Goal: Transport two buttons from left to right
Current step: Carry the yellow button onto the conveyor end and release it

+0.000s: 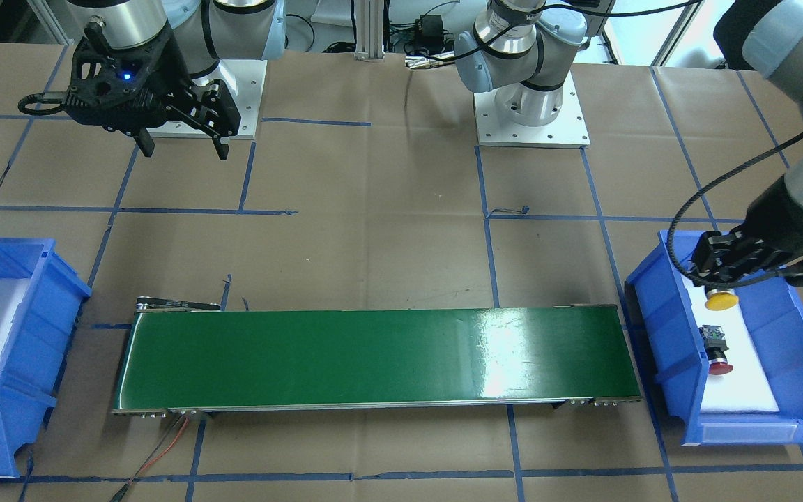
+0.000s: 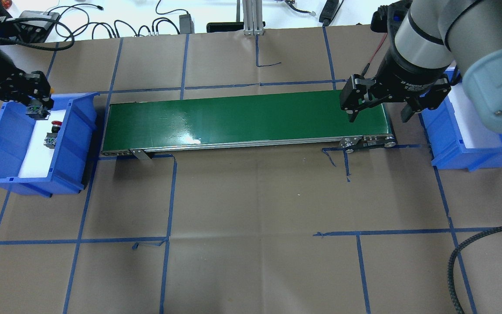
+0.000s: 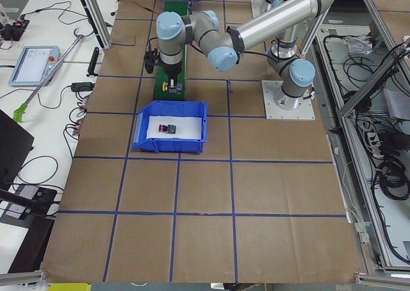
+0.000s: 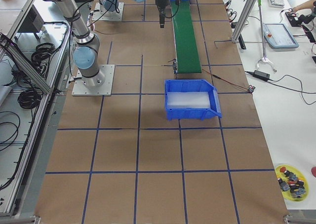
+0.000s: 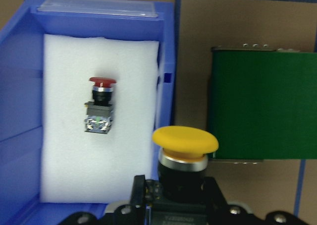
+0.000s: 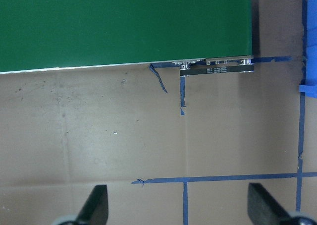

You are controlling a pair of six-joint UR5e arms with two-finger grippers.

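My left gripper [image 1: 722, 268] is shut on the black body of the yellow button [image 1: 721, 300] and holds it, cap forward, above the far end of the left blue bin [image 1: 659, 335]. The wrist view shows the yellow cap [image 5: 184, 140] over the bin's wall on the conveyor side. The red button [image 1: 716, 352] lies on its side on the white foam in that bin; it also shows in the left wrist view [image 5: 100, 103] and the overhead view [image 2: 53, 132]. My right gripper [image 2: 379, 114] is open and empty, above the table beside the conveyor's right end.
A green conveyor belt [image 2: 242, 117] runs between the two bins. The right blue bin [image 2: 464, 146] with white foam stands past its right end. Brown paper with blue tape lines covers the table. A red and black cable [image 1: 164, 446] leaves the conveyor.
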